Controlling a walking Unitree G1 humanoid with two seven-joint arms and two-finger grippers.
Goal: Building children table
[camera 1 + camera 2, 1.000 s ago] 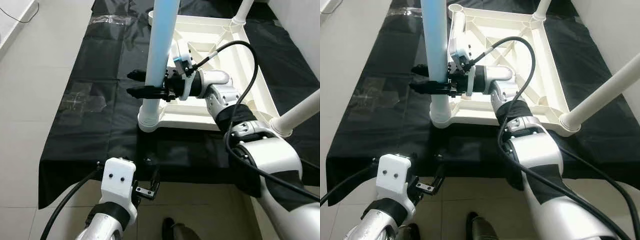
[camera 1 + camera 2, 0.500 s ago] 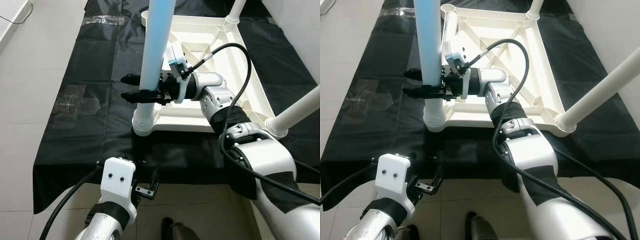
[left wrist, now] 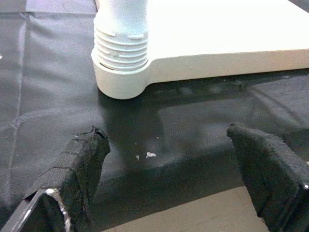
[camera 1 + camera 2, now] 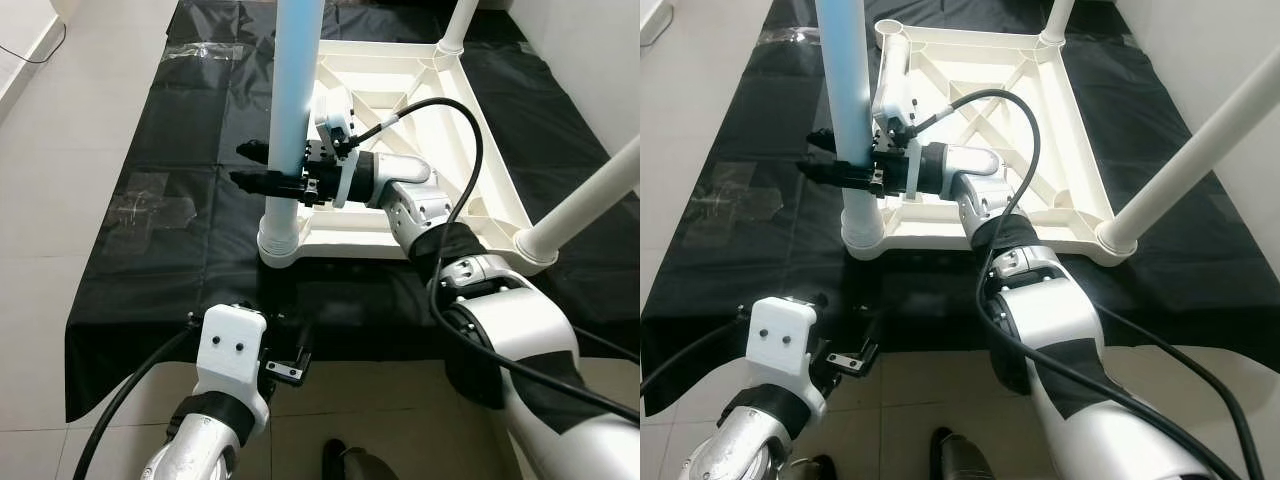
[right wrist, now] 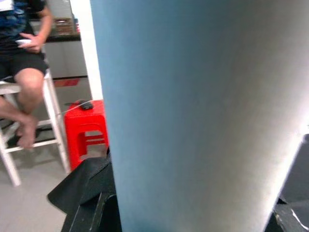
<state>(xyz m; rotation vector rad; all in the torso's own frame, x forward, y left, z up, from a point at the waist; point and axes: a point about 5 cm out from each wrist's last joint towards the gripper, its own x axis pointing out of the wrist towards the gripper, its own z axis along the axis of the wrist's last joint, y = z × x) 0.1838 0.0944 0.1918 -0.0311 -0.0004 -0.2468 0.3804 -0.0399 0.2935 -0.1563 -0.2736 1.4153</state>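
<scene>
An upturned white children's table top [image 4: 470, 150] lies on a black sheet [image 4: 160, 210] spread over a work table above a pale tiled floor [image 4: 60, 140], its ribbed underside facing up. A pale blue leg [image 4: 292, 110] stands upright in the socket [image 4: 279, 240] at the near-left corner; a white leg [image 4: 578, 205] rises from the near-right corner and leans out to the right, and another white leg [image 4: 458, 20] stands at the far-right corner. The far-left socket [image 4: 890, 28] holds no leg.

The right gripper [image 4: 262, 166] reaches across from the right over the table top's near edge, forearm level, its jaws clamped around the blue leg just above the socket, the black fingertips poking out on the leg's left side. A black cable [image 4: 455, 110] loops from its wrist above the frame.

The left gripper [image 3: 169, 179] hangs low at the sheet's near edge, jaws apart and holding nothing, pointed toward the near-left socket across a bare strip of sheet. Taped clear plastic [image 4: 150, 195] lies on the sheet well to the left.

Bare tile runs along the left and near sides; on the right the sheet stretches past the table top toward a pale wall [image 4: 600, 70]. Beyond the blue leg, the right wrist view takes in a person seated on a white stool [image 5: 29, 101] beside a red plastic stool [image 5: 87, 130].
</scene>
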